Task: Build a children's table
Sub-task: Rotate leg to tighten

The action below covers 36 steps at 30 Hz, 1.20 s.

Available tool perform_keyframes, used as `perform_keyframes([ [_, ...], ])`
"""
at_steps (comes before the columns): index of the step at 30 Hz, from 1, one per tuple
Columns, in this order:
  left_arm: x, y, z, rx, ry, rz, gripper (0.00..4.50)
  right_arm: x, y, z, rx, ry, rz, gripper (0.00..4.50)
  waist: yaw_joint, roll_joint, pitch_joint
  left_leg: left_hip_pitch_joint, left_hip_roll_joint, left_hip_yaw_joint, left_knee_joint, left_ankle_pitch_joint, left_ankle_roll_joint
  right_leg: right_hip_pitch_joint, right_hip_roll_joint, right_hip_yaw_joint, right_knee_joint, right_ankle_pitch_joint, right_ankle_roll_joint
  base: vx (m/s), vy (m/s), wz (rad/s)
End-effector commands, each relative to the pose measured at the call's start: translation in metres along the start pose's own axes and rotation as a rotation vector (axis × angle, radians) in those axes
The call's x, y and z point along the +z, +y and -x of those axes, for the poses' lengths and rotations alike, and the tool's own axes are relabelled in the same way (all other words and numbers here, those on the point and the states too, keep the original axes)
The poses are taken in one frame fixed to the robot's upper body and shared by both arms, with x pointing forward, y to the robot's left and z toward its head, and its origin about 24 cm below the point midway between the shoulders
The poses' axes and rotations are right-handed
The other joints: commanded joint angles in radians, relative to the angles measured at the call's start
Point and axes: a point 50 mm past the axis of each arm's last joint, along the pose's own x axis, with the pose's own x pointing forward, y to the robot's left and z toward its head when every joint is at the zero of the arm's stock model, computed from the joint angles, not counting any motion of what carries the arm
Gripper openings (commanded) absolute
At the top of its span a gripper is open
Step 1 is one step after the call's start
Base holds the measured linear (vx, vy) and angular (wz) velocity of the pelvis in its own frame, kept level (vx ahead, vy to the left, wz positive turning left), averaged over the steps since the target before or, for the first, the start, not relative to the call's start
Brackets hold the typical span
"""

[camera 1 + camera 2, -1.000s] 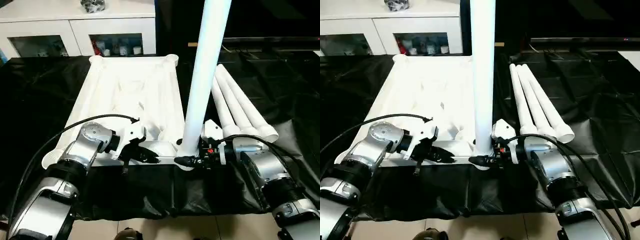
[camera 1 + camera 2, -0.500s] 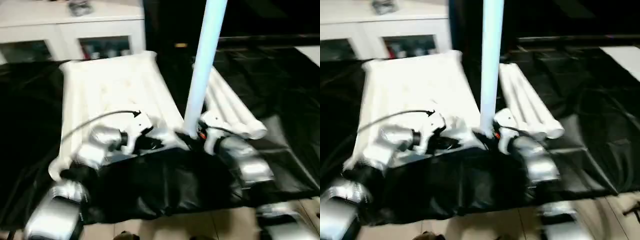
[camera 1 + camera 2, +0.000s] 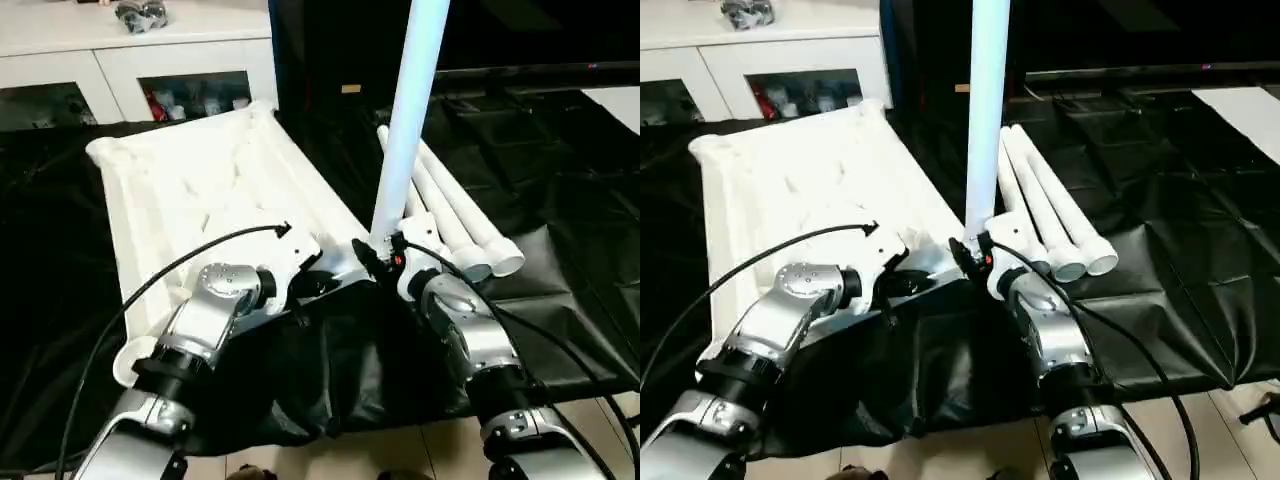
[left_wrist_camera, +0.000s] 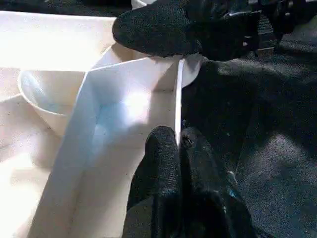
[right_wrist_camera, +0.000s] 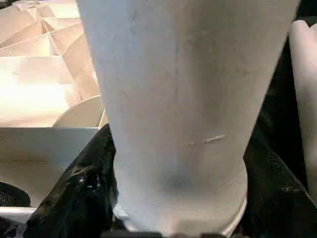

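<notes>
The white tabletop [image 3: 200,190] lies ribbed side up and skewed on the black work table. My left gripper [image 4: 177,141] is shut on the thin rim of its near edge, close to a round corner socket [image 4: 47,99]. One white leg [image 3: 408,120] stands upright at the tabletop's near right corner. My right gripper [image 3: 372,252] is shut on the foot of that leg, and one black finger [image 5: 81,193] presses its side. Three more legs [image 3: 455,215] lie side by side to the right.
A white glass-door cabinet [image 3: 120,70] stands behind the work table. The black cover [image 3: 340,360] is bunched up in front of the tabletop, near the table's front edge. Black cables [image 3: 150,290] loop over both forearms.
The camera has shifted. The tabletop has turned so that its near right corner sits farther from the front edge. Both grippers have kept their holds.
</notes>
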Motion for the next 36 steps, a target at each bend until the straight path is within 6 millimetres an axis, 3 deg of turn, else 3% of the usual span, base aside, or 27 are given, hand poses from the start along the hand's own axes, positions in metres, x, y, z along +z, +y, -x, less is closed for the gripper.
perform_keyframes([
  [1, 0.018, -0.004, -0.001, -0.049, -0.078, -0.046, 0.0, 0.003, 0.008, -0.002, 0.071, -0.026, -0.013, 3.42, 0.003, -0.006, -0.075, 0.019, 0.034, -0.022, -0.07, -0.233, 0.043, 0.049, -0.051, 0.038, -0.068, -0.219, -0.21, 0.0, 0.0, 0.0],
  [6, 0.016, 0.001, 0.01, -0.128, -0.077, -0.1, 0.0, 0.007, 0.002, 0.009, 0.216, -0.019, 0.062, 3.84, 0.007, -0.006, -0.076, 0.019, 0.035, -0.022, -0.068, -0.225, 0.056, 0.053, -0.05, 0.037, -0.066, -0.202, -0.217, 0.0, 0.0, 0.0],
  [9, 0.014, 0.003, 0.014, -0.181, -0.068, -0.136, 0.0, 0.009, -0.001, 0.015, 0.298, -0.013, 0.091, 3.84, 0.013, -0.004, -0.076, 0.02, 0.037, -0.021, -0.067, -0.224, 0.064, 0.051, -0.049, 0.037, -0.065, -0.189, -0.219, 0.0, 0.0, 0.0],
  [10, 0.012, 0.006, 0.019, -0.23, -0.05, -0.171, 0.0, 0.011, -0.002, 0.022, 0.396, -0.005, 0.108, 3.84, 0.018, -0.003, -0.076, 0.022, 0.037, -0.02, -0.067, -0.227, 0.063, 0.05, -0.049, 0.036, -0.065, -0.194, -0.223, 0.0, 0.0, 0.0],
  [11, 0.011, 0.007, 0.02, -0.25, -0.043, -0.18, 0.0, 0.011, -0.002, 0.025, 0.433, 0.002, 0.112, 3.84, 0.027, -0.002, -0.077, 0.028, 0.039, -0.018, -0.066, -0.235, 0.062, 0.048, -0.048, 0.037, -0.065, -0.2, -0.223, 0.0, 0.0, 0.0],
  [17, 0.009, 0.013, 0.029, -0.385, -0.002, -0.212, 0.0, 0.01, -0.003, 0.04, 0.679, 0.101, 0.194, 3.84, 0.053, 0.0, -0.075, 0.034, 0.042, -0.015, -0.066, -0.257, 0.047, 0.041, -0.05, 0.04, -0.063, -0.2, -0.235, 0.0, 0.0, 0.0],
  [20, 0.007, 0.014, 0.031, -0.434, 0.024, -0.223, 0.0, 0.009, -0.005, 0.044, 0.743, 0.15, 0.212, 3.58, 0.056, -0.001, -0.076, 0.029, 0.043, -0.018, -0.069, -0.258, 0.041, 0.047, -0.053, 0.039, -0.06, -0.209, -0.236, 0.0, 0.0, 0.0],
  [28, 0.001, 0.019, 0.032, -0.49, 0.079, -0.241, 0.0, 0.01, -0.001, 0.044, 0.831, 0.175, 0.207, 2.81, 0.069, -0.003, -0.077, 0.028, 0.044, -0.019, -0.068, -0.25, 0.034, 0.048, -0.058, 0.038, -0.06, -0.217, -0.235, 0.0, 0.0, 0.0],
  [33, 0.002, 0.023, 0.03, -0.441, 0.054, -0.209, 0.0, 0.005, 0.004, 0.042, 0.807, 0.163, 0.163, 2.74, 0.069, -0.002, -0.078, 0.027, 0.045, -0.021, -0.068, -0.245, 0.029, 0.049, -0.059, 0.037, -0.058, -0.211, -0.239, 0.0, 0.0, 0.0],
  [36, 0.004, 0.027, 0.027, -0.345, 0.011, -0.163, 0.0, 0.003, 0.004, 0.035, 0.687, 0.132, 0.128, 2.74, 0.065, -0.002, -0.077, 0.027, 0.045, -0.021, -0.07, -0.254, 0.018, 0.048, -0.06, 0.038, -0.059, -0.228, -0.236, 0.0, 0.0, 0.0],
])
